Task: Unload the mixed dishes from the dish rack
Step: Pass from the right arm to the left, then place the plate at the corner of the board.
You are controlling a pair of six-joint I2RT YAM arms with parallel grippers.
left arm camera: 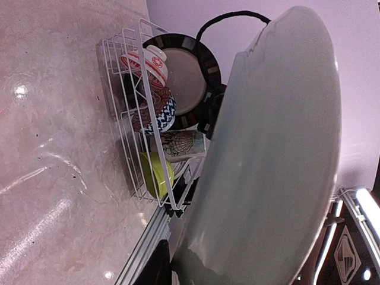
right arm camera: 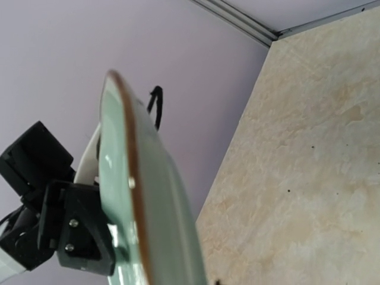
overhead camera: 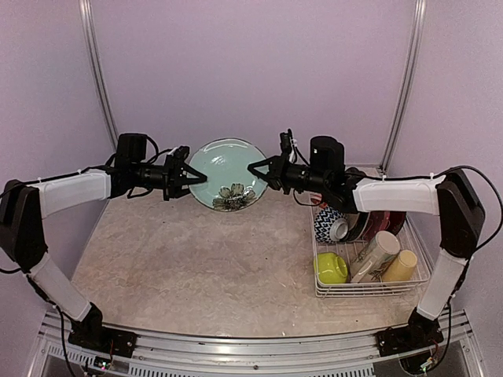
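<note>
A pale green plate (overhead camera: 228, 169) with a flower print hangs upright in the air at the back centre, held by my right gripper. My left gripper (overhead camera: 191, 177) is about to close on its left rim. My right gripper (overhead camera: 258, 171) is shut on its right rim. In the left wrist view the plate's grey back (left arm camera: 267, 166) fills the right side, with one black finger (left arm camera: 148, 261) against its lower edge. The right wrist view shows the plate (right arm camera: 119, 178) edge-on, with the left gripper (right arm camera: 77, 234) not yet closed at its far side. The white wire dish rack (overhead camera: 369, 289) sits at the right.
The rack holds a lime-green bowl (overhead camera: 331, 267), a blue-chevron bowl (overhead camera: 326, 224), a dark red plate (overhead camera: 385, 221), a patterned cream mug (overhead camera: 376, 253) and a yellow mug (overhead camera: 399, 265). A black-rimmed plate (left arm camera: 190, 77) and a red-patterned bowl (left arm camera: 148, 62) stand at its far end. Purple walls close in on three sides.
</note>
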